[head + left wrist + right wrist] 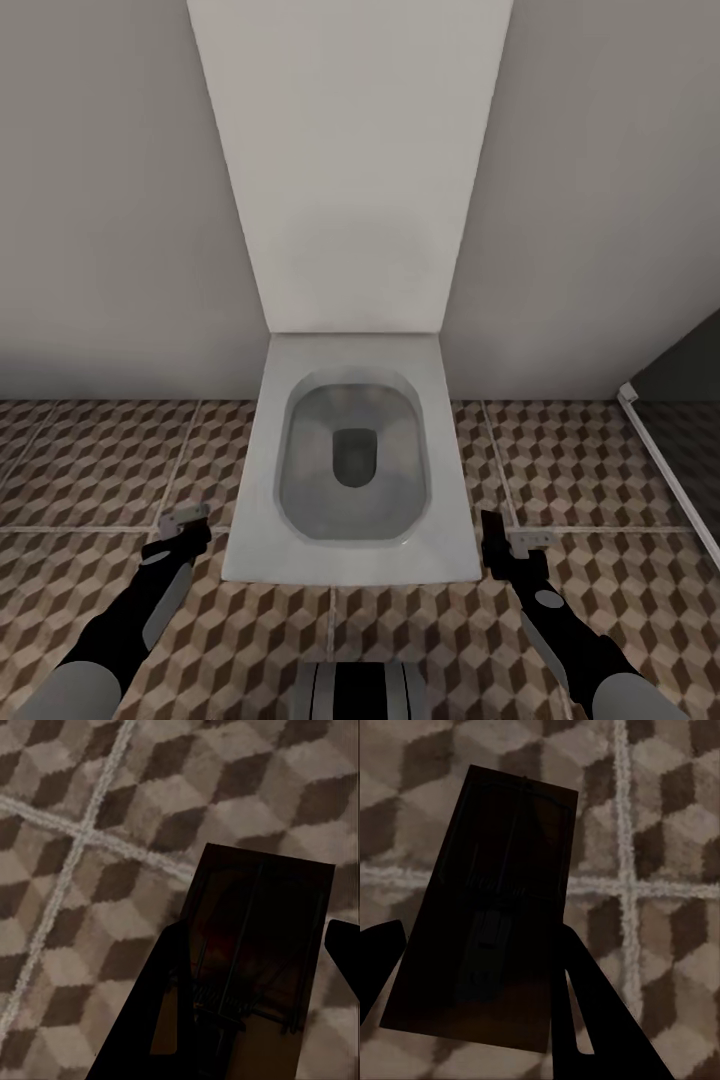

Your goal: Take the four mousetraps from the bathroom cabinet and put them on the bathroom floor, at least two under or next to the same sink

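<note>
The left gripper [251,1009] was closed on a mousetrap [259,937]: in the left wrist view the dark board sat between the two black fingers, its wire parts faintly visible. The right gripper [472,997] was likewise clamped on a second mousetrap [495,907], fingers on either long side. In the head view both traps could hardly be made out at the gripper tips, one at eight o'clock [185,520], the other at four o'clock [530,540], both held above the bathroom floor [90,460].

Between them, at the centre, stood a white toilet [350,470] with its tall cistern panel [350,160] rising toward twelve. This was not the sink, so the step in hand looked like carrying; setting down here would count only toward the shared floor. Done well, the grips should stay firm and level until a sink is in reach.

The toilet rim lay just beside each gripper, so outward was the free direction. A dark panel with a pale edge [670,460] closed off three o'clock; open tile lay toward nine.
</note>
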Robot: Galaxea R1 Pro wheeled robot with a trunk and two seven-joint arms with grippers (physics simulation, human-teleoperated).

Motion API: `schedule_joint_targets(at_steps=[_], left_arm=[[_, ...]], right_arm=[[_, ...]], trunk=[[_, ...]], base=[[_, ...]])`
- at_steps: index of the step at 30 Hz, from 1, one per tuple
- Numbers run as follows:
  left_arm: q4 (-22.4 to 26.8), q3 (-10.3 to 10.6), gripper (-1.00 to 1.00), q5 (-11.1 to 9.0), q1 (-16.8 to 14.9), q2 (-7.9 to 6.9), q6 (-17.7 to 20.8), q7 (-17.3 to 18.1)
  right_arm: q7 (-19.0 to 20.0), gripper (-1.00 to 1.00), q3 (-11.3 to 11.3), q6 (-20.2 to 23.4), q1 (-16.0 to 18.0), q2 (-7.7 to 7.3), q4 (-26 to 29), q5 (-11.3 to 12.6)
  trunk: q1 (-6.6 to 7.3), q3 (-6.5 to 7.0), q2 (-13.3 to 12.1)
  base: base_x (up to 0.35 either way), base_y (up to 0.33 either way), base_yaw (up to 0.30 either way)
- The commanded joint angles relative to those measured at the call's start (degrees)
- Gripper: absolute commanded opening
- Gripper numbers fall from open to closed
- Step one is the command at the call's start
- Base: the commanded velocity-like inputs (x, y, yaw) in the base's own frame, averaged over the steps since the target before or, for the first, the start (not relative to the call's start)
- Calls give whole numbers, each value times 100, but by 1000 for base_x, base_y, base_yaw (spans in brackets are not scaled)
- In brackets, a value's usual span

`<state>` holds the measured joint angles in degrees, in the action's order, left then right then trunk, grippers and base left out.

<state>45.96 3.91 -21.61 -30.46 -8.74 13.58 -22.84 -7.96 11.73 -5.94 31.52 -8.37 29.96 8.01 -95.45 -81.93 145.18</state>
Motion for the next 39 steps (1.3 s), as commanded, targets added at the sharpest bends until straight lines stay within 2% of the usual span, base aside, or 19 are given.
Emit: schedule_joint_targets(at_steps=[1,14,25,39], left_arm=[[10,39,-100,-45,-2,1,17,-58],[14,41,-100,-50,-3,14,19,-58],[11,30,-100,-37,-4,27,30,-64],[15,25,-100,-35,-3,-27,-8,-79]], right_arm=[[-40,-100,49,-21,3,-7,-4,60],[-8,-100,49,-21,3,-7,-3,60],[-49,-100,49,-33,3,-7,-2,60],[-74,-100,49,-47,3,-7,-7,60]], trunk=[[1,-4,2],[1,-4,2],[-27,-247,16],[-27,-247,16]], base=[[0,0,0],[0,0,0],[0,0,0],[0,0,0]])
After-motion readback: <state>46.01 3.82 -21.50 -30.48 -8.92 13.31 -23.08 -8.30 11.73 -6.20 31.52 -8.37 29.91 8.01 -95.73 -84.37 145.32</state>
